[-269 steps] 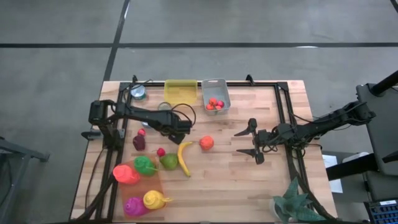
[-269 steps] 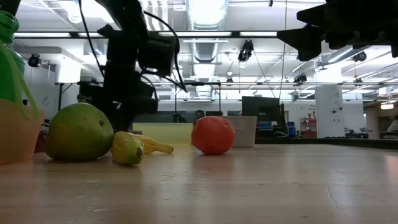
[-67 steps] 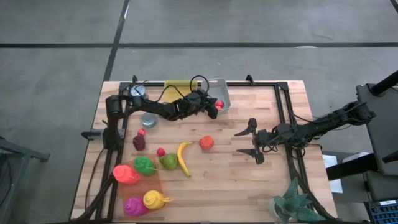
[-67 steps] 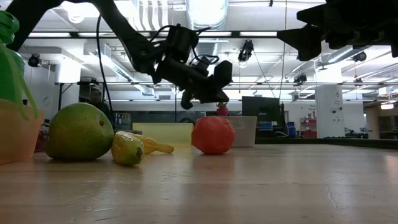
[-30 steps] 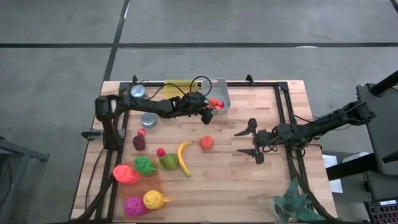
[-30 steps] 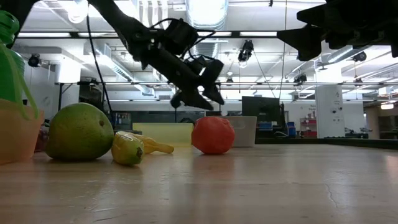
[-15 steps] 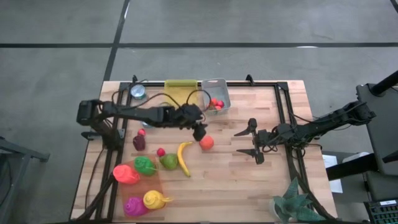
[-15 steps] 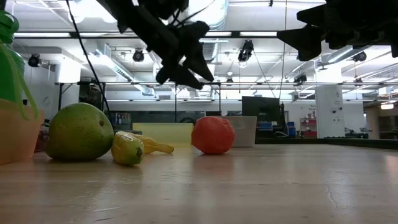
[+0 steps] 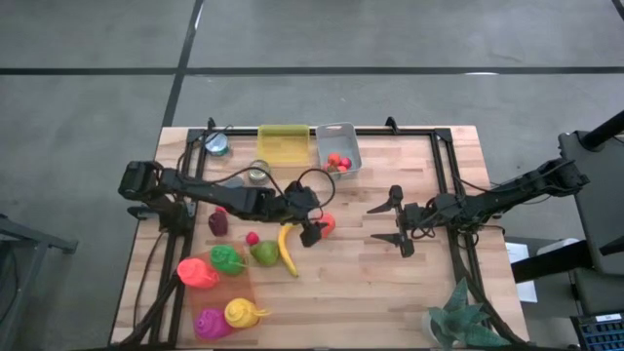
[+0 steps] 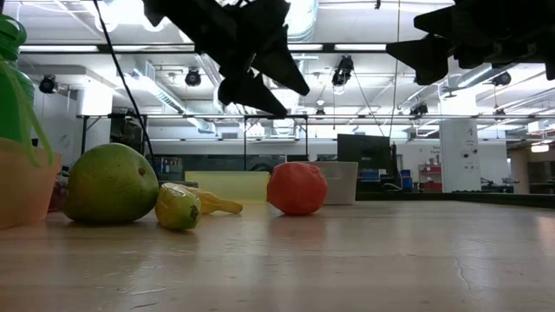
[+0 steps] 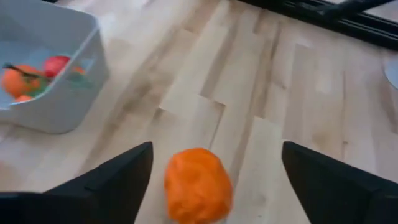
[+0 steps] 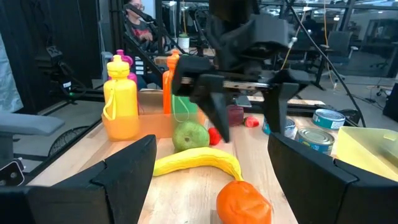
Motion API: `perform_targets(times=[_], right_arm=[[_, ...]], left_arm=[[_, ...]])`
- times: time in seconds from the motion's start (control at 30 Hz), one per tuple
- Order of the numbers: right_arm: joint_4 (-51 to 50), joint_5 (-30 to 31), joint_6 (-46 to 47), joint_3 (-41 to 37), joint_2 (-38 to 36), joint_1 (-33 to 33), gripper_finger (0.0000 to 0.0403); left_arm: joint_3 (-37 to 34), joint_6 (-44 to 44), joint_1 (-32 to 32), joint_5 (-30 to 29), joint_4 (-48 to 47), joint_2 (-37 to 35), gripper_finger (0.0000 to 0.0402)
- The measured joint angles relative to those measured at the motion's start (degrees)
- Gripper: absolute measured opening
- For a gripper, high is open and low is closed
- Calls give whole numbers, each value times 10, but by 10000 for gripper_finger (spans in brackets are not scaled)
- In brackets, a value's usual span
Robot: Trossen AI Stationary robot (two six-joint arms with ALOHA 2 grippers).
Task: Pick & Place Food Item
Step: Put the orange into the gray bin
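Note:
An orange round fruit (image 9: pixel 326 222) lies on the wooden table near its middle; it also shows in the low view (image 10: pixel 297 188) and in the left wrist view (image 11: pixel 198 193). My left gripper (image 9: pixel 313 231) hangs open just above and beside it, touching nothing (image 10: pixel 260 82). In the left wrist view the orange fruit sits between my two spread fingers (image 11: pixel 214 186). My right gripper (image 9: pixel 394 222) waits open over the table's right half. A grey bin (image 9: pixel 337 149) at the far edge holds small red and orange fruits.
A banana (image 9: pixel 288 249) and a green pear (image 9: pixel 263 253) lie just left of the orange fruit. Coloured bottles (image 9: pixel 219 288) crowd the near left corner. A yellow tray (image 9: pixel 283 143) and cans (image 9: pixel 216 144) stand at the far edge. Bare wood lies between the two grippers.
My left gripper has swung from beside the grey bin toward the table's near edge and now hangs over the orange fruit, still open. No object on the table has moved.

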Motion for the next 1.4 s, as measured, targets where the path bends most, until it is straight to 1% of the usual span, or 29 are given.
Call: perform_targets(times=[0.13,0.2,0.4,0.7,1.27,1.4], right_arm=[[0,0,0,0,0,0,306],[-1,0,0,0,0,0,306],[0,0,0,0,0,0,306],[0,0,0,0,0,0,306],[-18,0,0,0,1,0,306],[-23,0,0,0,1,0,306]], left_arm=[[0,1,-4,2,19,21,391],[0,1,-6,3,27,37,398],[0,2,-5,28,35,79,391],[0,23,7,23,35,81,391],[-1,-1,16,22,47,151,390],[-2,-1,16,22,55,157,390]])
